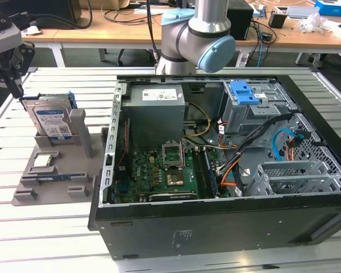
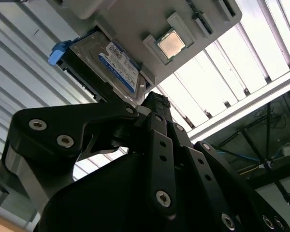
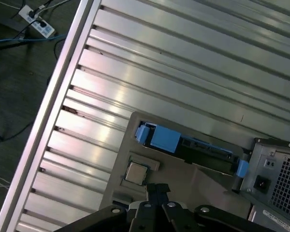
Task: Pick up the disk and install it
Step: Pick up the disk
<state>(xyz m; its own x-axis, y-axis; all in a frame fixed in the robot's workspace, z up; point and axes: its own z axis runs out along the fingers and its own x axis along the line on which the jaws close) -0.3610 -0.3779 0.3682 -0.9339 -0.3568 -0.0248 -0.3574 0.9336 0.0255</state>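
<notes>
Gripper (image 1: 15, 85), fingers drawn together and empty, hung just above the disk (image 1: 53, 120).
I judged the disk stood upright along the grey holder's (image 1: 51, 183) far edge to leave its top graspable.

The arm (image 1: 207, 11) stands well off to one side of the jaws in the exterior view. It is a grey tube that drops into a thick joint (image 1: 184, 42) with a pale blue cap (image 1: 216, 55). The wrist (image 1: 1, 35), a light grey block, sits right above the jaws at the exterior view's left. Below it the black fingers (image 1: 14, 74) point down and narrow to a single tip. In both wrist views the fingers (image 2: 157, 140) (image 3: 157, 195) show as black bolted bars running forward side by side and meeting at their ends. The jaws are pressed together with nothing held between them. A broad black link plate (image 2: 63, 130) with two screw heads flanks the jaws on one side.
</notes>
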